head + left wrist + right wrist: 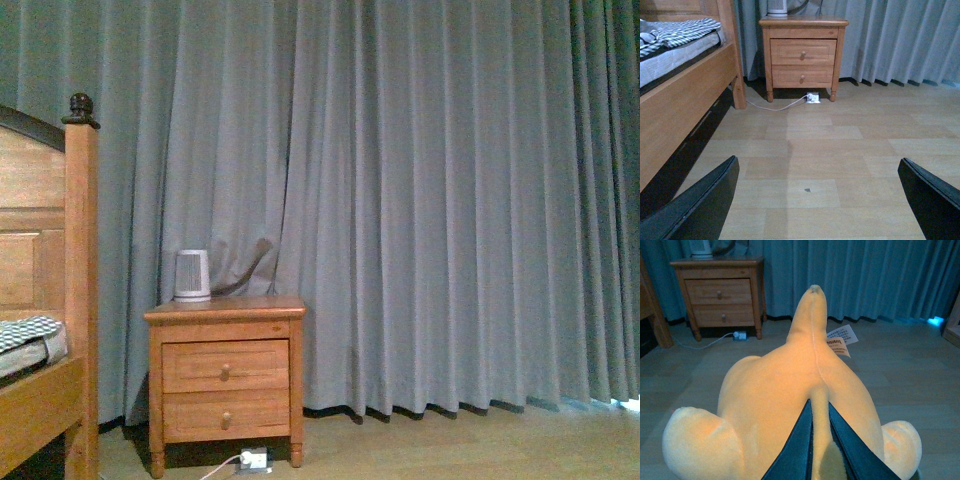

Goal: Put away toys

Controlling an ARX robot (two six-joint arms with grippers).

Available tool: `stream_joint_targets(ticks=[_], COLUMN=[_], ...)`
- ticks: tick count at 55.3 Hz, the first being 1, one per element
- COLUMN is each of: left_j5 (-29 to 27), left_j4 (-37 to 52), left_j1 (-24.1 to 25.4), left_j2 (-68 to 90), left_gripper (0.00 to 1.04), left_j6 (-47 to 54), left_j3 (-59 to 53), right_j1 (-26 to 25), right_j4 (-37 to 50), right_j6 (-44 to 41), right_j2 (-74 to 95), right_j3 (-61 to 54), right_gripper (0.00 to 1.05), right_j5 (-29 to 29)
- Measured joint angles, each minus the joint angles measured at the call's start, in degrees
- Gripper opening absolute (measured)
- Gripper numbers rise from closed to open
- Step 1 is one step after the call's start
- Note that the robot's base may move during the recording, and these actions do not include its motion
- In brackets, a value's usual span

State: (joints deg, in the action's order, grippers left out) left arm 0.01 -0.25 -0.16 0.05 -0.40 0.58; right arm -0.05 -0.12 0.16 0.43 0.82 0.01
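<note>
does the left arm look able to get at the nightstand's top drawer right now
Probably not yet. The left gripper is open and empty, and only bare floor and a cable lie between, but the top drawer looks well beyond the arm's reach unless the robot drives closer.

Wooden nightstand (pixel 226 375) beside bed (pixel 48 300), grey curtains (pixel 420 200), wood floor (pixel 840 150)

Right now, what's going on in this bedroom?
A two-armed robot is tidying up toys. Its right claw is shut on a yellow-orange plush toy, pinching a fold of its fabric. The left claw is open and empty over the wooden floor. Ahead stand a nightstand and a bed in front of a grey curtain.
</note>
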Motion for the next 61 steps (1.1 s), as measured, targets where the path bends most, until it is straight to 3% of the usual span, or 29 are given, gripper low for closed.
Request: stream_joint_targets(ticks=[61], left_j5=[-0.04], left_j4=[0.0], left_j1=[0.02], left_j2=[-0.02], left_gripper=[0.98], left_j6=[0.0], left_j3=[0.0], right_j1=[0.04], right_j4=[-0.02], right_j6=[0.0], right_j2=[0.0], right_j3=[0.0], right_gripper=[0.06], right_j5=[-0.02])
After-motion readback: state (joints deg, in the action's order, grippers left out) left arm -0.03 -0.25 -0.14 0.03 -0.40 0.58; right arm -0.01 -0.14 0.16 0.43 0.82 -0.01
